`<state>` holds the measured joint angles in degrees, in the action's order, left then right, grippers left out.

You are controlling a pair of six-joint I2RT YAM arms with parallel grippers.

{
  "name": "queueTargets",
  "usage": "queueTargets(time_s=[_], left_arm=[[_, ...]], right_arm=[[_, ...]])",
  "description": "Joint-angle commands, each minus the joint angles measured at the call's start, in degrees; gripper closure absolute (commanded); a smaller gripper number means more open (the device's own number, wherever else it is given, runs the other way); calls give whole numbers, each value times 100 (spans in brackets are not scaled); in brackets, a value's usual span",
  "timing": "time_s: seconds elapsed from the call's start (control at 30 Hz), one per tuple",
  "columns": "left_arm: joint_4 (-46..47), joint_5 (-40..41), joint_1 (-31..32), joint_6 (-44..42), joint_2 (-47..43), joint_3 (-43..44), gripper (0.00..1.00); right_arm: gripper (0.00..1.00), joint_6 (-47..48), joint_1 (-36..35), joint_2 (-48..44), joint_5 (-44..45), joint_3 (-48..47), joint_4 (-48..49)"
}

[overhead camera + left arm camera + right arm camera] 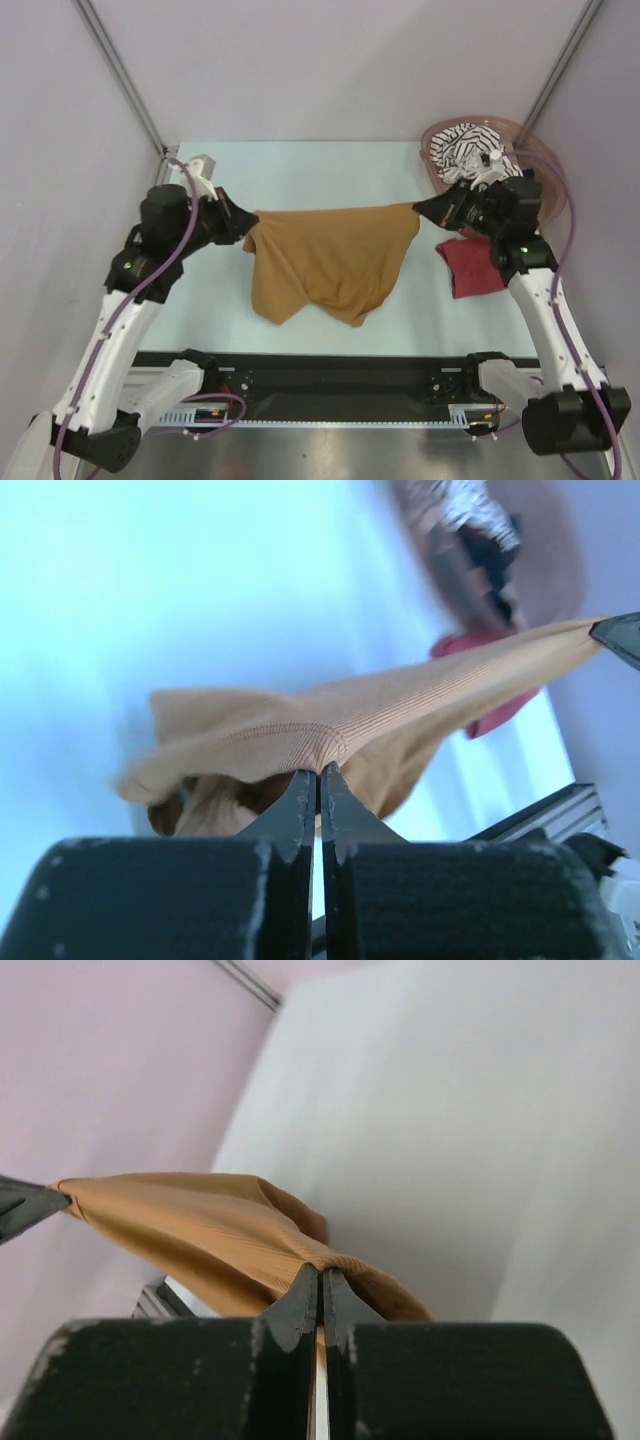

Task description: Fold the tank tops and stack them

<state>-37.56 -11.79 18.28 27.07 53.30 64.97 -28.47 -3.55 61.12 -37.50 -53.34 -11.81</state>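
A mustard-brown tank top [335,260] hangs stretched between my two grippers above the middle of the table, its lower part drooping down. My left gripper [245,220] is shut on its left corner; in the left wrist view the ribbed hem [300,745] is pinched at the fingertips. My right gripper [420,208] is shut on the right corner, and the cloth [220,1230] runs away to the left in the right wrist view. A dark red tank top [472,265] lies folded on the table under my right arm. A black-and-white striped one [468,145] sits in the basket.
The pinkish-brown oval basket [540,150] stands at the back right corner, behind my right arm. Grey walls close in the table at the back and both sides. A black rail [340,375] runs along the near edge.
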Motion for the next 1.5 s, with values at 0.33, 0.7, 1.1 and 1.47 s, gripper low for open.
queueTargets(time_s=[0.33,0.7,1.1,1.47], left_arm=[[-1684,178,-53,-615,-1418,3231,100],[-1334,572,-53,-449,-1059,2557,100],[-586,924,-71,-694,-380,3399,100],[-586,758,-71,-809,-1356,2241,100]], right_arm=[[100,360,48,-2473,-442,-2540,-779],[100,-35,56,-1720,-170,-2805,-1121],[100,-71,-453,-399,31,-3727,-551],[100,-475,-576,-996,-267,-2436,100]])
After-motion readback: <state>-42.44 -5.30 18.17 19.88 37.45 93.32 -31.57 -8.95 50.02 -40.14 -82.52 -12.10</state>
